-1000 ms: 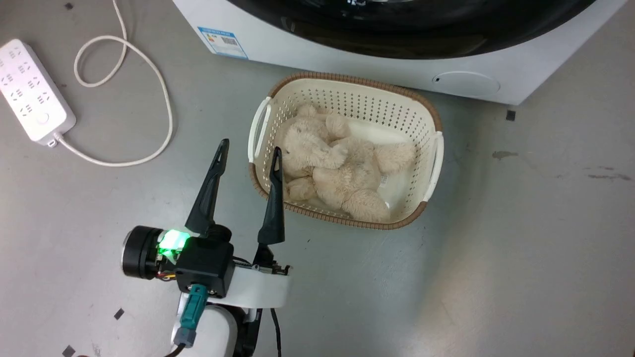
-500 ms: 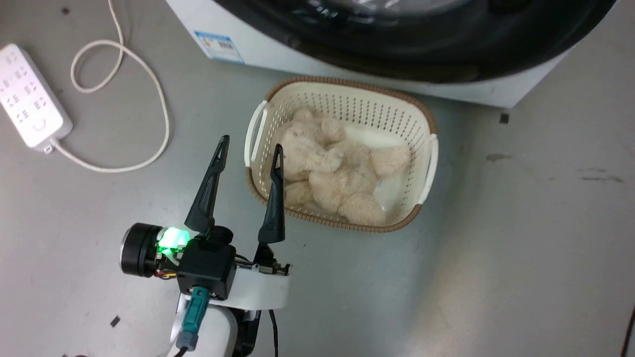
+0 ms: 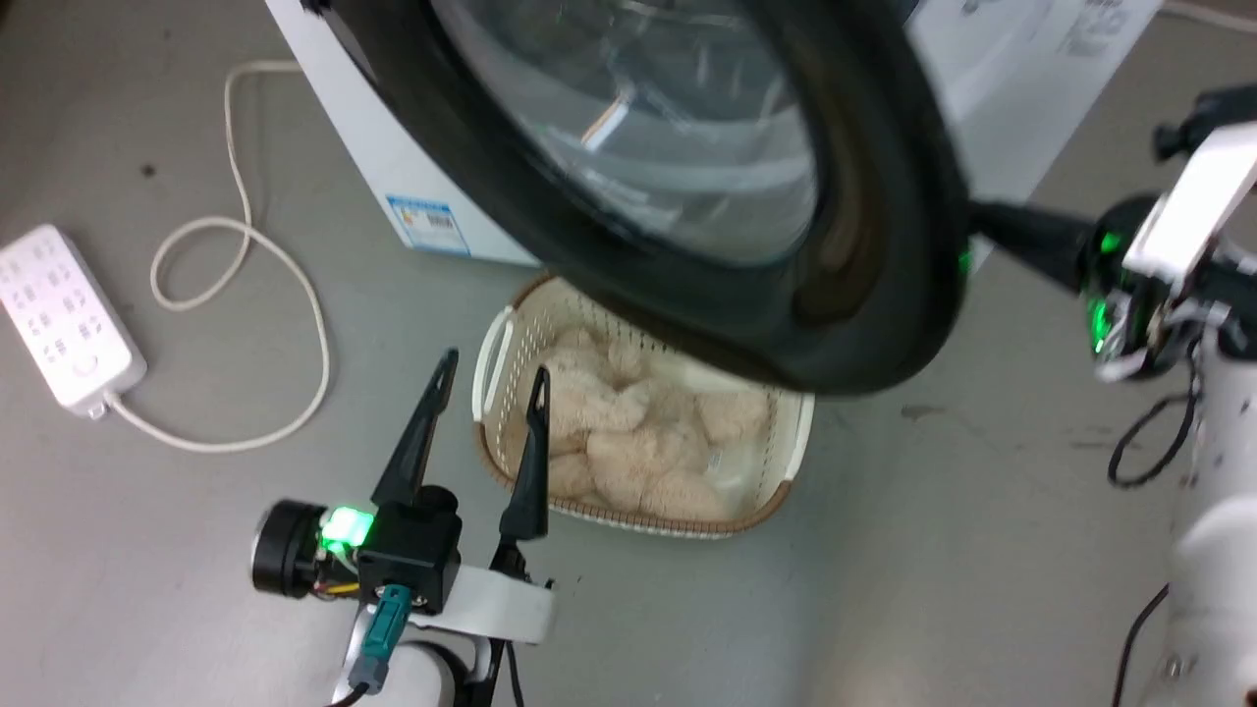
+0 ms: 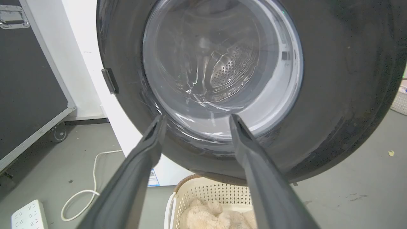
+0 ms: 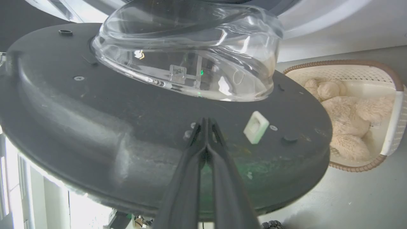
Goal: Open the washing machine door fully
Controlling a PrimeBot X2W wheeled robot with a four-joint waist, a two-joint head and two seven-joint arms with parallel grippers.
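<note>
Washing machine door (image 3: pixel 687 177) is hanging part way open, swung out from the white washing machine (image 3: pixel 388 147) and over the laundry basket (image 3: pixel 628 525) on the floor, with its bulging glass bowl (image 5: pixel 187 63) facing back toward the drum. I'd call that maybe half done, not fully open yet. The hinge side looks to be on the robot's left and the free edge points to its right.

The left hand (image 3: pixel 494 363) is spread wide and holds nothing. It sits low on the outer side next to the basket, apart from the door.

The right hand (image 5: pixel 205 124) is the one that matters. It's on the inside of the door, fingers pinched together with nothing between them. The tips look to be right up against the dark inner face, just below the bowl and just beside the small pale latch piece (image 5: pixel 256 127).

So the right arm is the nearer one and it's close to the free edge, a good spot for leverage. The door has to go away from it, round toward the robot's left. Only worry is the tips sliding off that smooth face
</note>
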